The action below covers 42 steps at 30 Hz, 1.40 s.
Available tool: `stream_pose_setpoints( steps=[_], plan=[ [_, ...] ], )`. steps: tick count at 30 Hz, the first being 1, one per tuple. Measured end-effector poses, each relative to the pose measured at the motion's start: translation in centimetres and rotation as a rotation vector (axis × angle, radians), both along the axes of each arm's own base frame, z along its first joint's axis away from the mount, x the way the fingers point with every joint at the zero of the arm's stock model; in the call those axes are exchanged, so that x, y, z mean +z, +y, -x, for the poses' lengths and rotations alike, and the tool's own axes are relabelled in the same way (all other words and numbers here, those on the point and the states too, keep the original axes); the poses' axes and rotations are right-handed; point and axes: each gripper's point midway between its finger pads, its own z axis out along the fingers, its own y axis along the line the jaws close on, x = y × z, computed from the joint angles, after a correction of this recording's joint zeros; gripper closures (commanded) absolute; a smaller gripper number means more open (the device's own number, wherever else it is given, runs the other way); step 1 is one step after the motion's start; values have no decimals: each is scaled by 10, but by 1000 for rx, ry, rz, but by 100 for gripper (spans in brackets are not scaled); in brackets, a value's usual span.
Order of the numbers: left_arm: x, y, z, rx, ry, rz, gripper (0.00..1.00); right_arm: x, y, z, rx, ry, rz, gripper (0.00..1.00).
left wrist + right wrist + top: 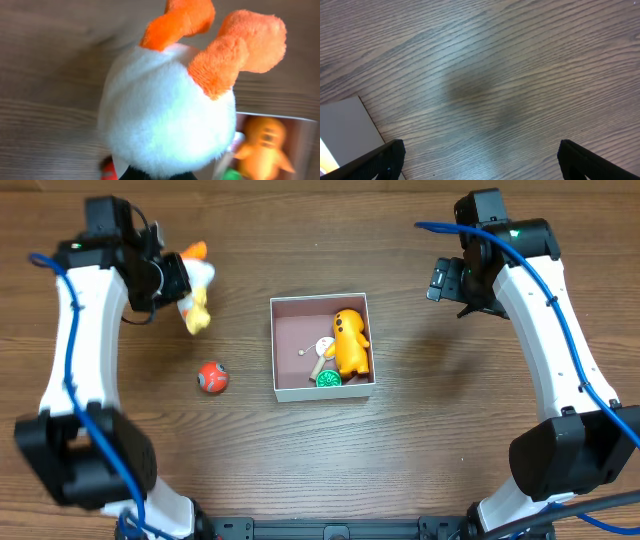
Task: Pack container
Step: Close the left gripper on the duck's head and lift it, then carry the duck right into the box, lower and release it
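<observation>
Shallow square cardboard container (292, 330), white outside and dusty pink inside, mid-table, partly filled. Risk: round white plush toy (165, 115) with orange tufts, clenched in left gripper (180, 280), snagging thin wall through bulk, or dropping short on early release. Pose: left arm raised, well left of container; right gripper (480, 160) splayed, empty, hovering right.

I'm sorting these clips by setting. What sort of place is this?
Probably a robot lab bench, not a home: the left arm and right arm, white with blue cables, stand at a wooden table with a cardboard box of small toys, and the left pincer holds a plush toy.
</observation>
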Motion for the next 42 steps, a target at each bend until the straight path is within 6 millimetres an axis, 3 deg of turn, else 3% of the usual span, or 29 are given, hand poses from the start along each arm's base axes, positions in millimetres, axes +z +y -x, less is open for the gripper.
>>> stream_pose_setpoints(
  steps=[4, 5, 6, 8, 11, 14, 18, 24, 34, 42],
  plan=[
    [61, -39, 21, -69, -121, 56, 96, 0, 0, 0, 0, 0, 0, 0],
    [65, -42, 23, -72, -126, 62, 96, 0, 0, 0, 0, 1, 1, 0],
    [84, -65, 36, -128, -164, 78, 96, 0, 0, 0, 0, 0, 0, 0],
    [96, -89, 47, -174, -180, 96, 96, 0, 0, 0, 0, 0, 0, 0],
    [97, -121, 60, -227, -155, 120, 96, 0, 0, 0, 0, 0, 0, 0],
    [88, -151, 68, -266, -116, 102, 96, 0, 0, 0, 0, 0, 1, 0],
    [74, -174, 75, -279, -95, 57, 96, 0, 0, 0, 0, 0, 0, 0],
    [36, -201, 79, -251, -14, 32, 96, 0, 0, 0, 0, 0, 0, 0],
    [-34, -204, 73, -152, 161, -56, 96, 0, 0, 0, 0, 0, 0, 0],
    [-68, -190, 73, -35, 266, -135, 94, 0, 0, 0, 0, 0, 0, 0]
  ],
)
